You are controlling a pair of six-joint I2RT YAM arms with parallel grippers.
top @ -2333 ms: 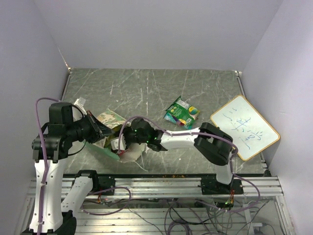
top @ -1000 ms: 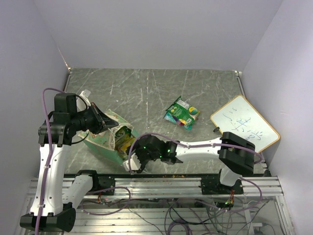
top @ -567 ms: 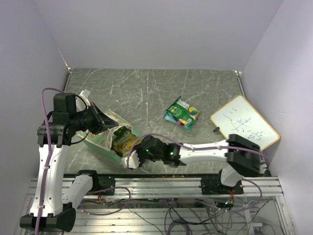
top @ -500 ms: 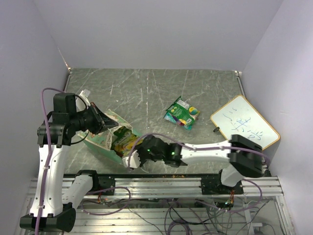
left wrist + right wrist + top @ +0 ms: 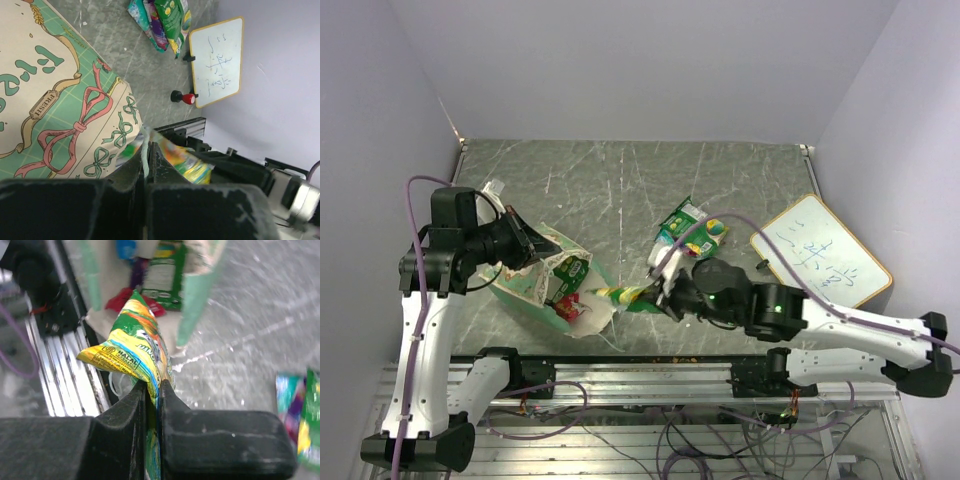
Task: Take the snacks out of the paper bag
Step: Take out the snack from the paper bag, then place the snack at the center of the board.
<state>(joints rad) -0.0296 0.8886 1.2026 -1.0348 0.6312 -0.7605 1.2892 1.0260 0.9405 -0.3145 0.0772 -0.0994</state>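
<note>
The paper bag (image 5: 542, 286) lies tilted at the front left, with its mouth toward the right. My left gripper (image 5: 527, 246) is shut on its white string handle (image 5: 145, 159), and the bag's printed side (image 5: 60, 100) takes up the left part of the left wrist view. My right gripper (image 5: 656, 291) is shut on a green-yellow snack packet (image 5: 621, 295) and holds it just outside the bag's mouth; the packet also shows in the right wrist view (image 5: 131, 347). A green packet (image 5: 164, 275) and a red one (image 5: 124, 300) show inside the bag. Two snack packets (image 5: 692, 230) lie on the table to the right.
A wood-framed whiteboard (image 5: 820, 259) lies at the right edge. A small red-topped black knob (image 5: 761, 266) sits beside it. The metal rail (image 5: 650, 378) runs along the table's near edge, close below the bag.
My right gripper has come out of the bag's mouth with the green-yellow packet and moved right. The right arm has swung out to the right. My left gripper still holds the bag.
</note>
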